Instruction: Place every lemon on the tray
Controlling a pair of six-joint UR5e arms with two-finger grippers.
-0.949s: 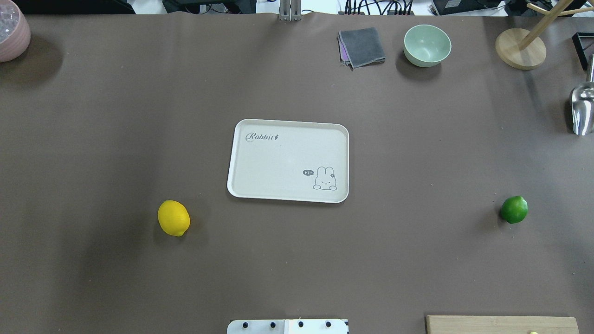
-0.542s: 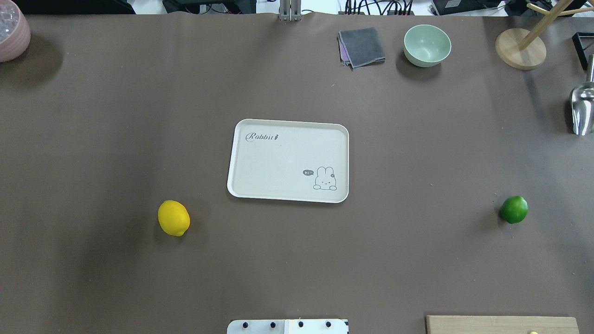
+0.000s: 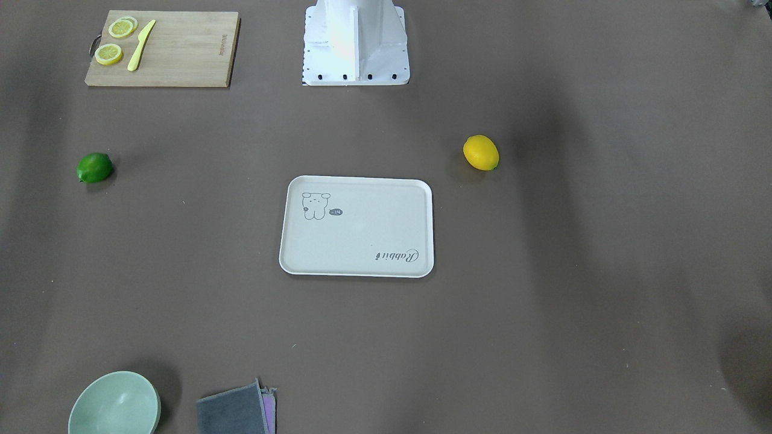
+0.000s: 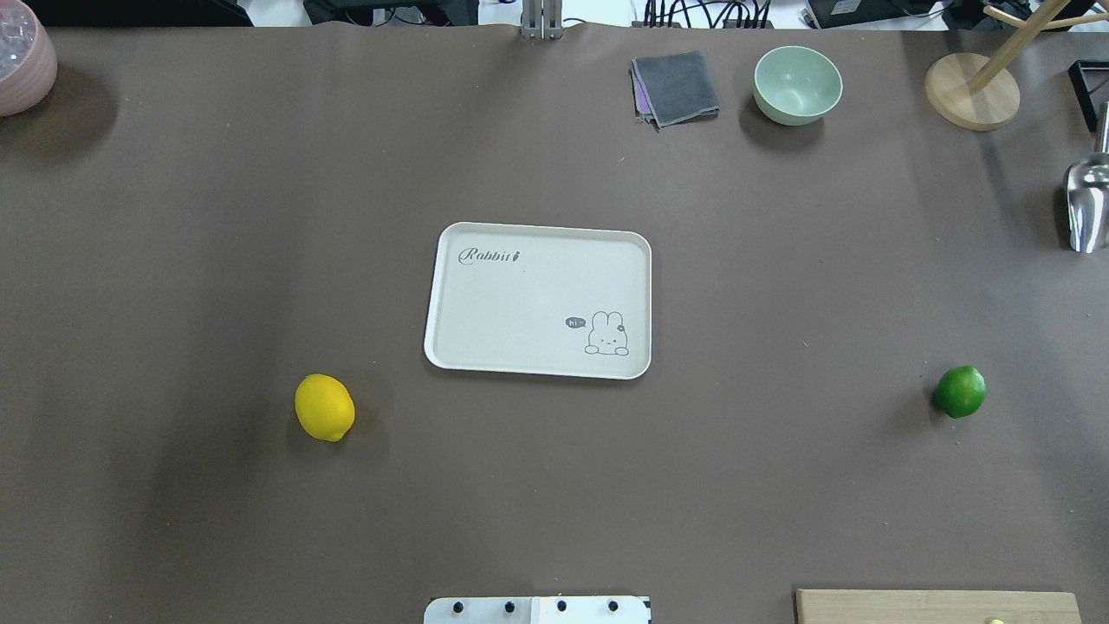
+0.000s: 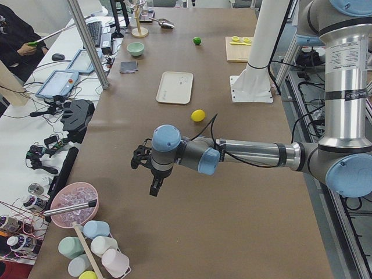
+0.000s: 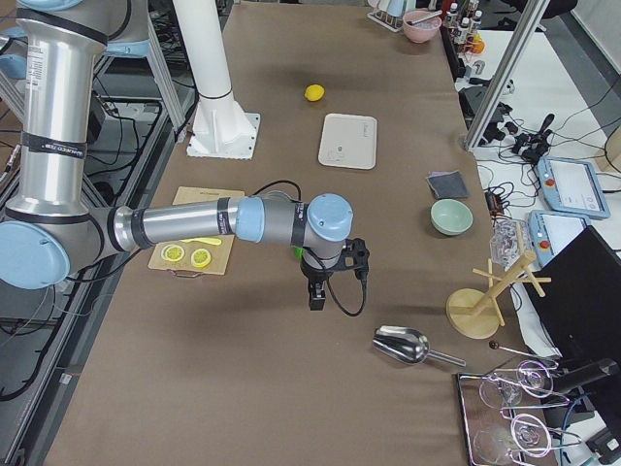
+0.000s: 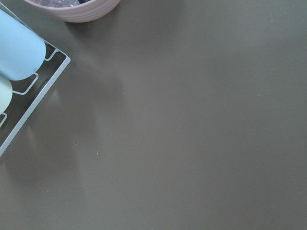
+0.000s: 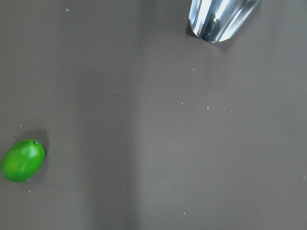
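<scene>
The off-white tray with the "Rabbit" script lies empty at the table's middle; it also shows in the front view. The yellow lemon lies on the table left of and nearer than the tray. The green lemon lies far right, and shows in the right wrist view. My left gripper hangs over bare table far left of the yellow lemon. My right gripper hangs over the table just beyond the green lemon. I cannot tell if either gripper is open or shut.
A wooden cutting board with lemon slices and a yellow knife lies near my base. A mint bowl, grey cloth, wooden stand and metal scoop line the far right. A pink bowl stands far left.
</scene>
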